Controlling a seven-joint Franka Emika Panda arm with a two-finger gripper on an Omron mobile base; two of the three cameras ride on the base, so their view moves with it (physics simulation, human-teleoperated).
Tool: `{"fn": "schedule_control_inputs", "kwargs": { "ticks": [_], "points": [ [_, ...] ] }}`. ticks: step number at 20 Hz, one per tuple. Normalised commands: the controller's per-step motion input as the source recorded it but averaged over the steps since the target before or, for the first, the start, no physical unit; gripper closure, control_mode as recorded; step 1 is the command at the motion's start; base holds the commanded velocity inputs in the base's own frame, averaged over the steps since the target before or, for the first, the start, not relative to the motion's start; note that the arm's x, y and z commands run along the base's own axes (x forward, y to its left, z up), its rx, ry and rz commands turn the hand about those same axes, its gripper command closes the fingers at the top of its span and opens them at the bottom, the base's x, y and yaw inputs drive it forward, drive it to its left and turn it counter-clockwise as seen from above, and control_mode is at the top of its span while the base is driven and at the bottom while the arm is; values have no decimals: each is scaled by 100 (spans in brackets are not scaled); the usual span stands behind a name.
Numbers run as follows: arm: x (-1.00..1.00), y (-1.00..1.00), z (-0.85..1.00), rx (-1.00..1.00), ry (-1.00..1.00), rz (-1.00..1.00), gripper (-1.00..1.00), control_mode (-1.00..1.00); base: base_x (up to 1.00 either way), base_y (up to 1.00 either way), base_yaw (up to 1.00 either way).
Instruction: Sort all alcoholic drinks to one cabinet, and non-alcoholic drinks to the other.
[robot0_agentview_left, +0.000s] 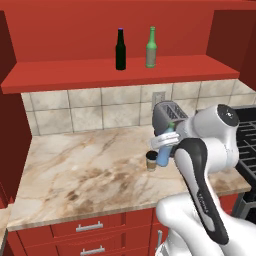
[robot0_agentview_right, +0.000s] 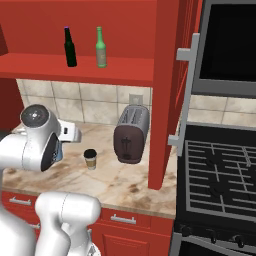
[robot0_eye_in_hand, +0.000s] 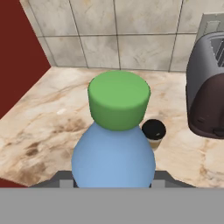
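A translucent blue plastic bottle with a green cap (robot0_eye_in_hand: 114, 144) is gripped high on its body by the two-finger gripper (robot0_agentview_left: 165, 145), above the marble counter (robot0_agentview_left: 90, 170) beside a tan paper cup (robot0_agentview_left: 151, 161). The bottle is judged light, smooth and slightly squashable; a mid-body hold seems safest.

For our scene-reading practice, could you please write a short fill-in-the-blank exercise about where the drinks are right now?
1. The near-black bottle and green bottle stand on the red ____.
2. The gripper is shut on the ____ bottle.
3. The paper cup stands on the counter, left of the ____ in the right base view.

Missing words: shelf; blue; toaster
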Motion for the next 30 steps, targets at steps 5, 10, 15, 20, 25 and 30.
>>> {"fn": "schedule_control_inputs", "kwargs": {
  "ticks": [5, 10, 15, 20, 25, 30],
  "points": [
    [-23, -5, 12, 0, 0, 0, 100, -100, 0, 0, 0],
    [-8, 0, 15, 0, 1, -2, 100, -100, 0, 0, 0],
    [-15, 0, 3, 0, 0, -4, 100, -100, 0, 0, 0],
    [-11, -2, 0, 0, 0, -1, 100, 100, -32, -10, 0],
    [0, 0, 0, 0, 0, 0, 100, 100, -84, -15, -4],
    [0, 0, 0, 0, 0, 0, 100, 100, -100, -22, -4]
  ]
}}
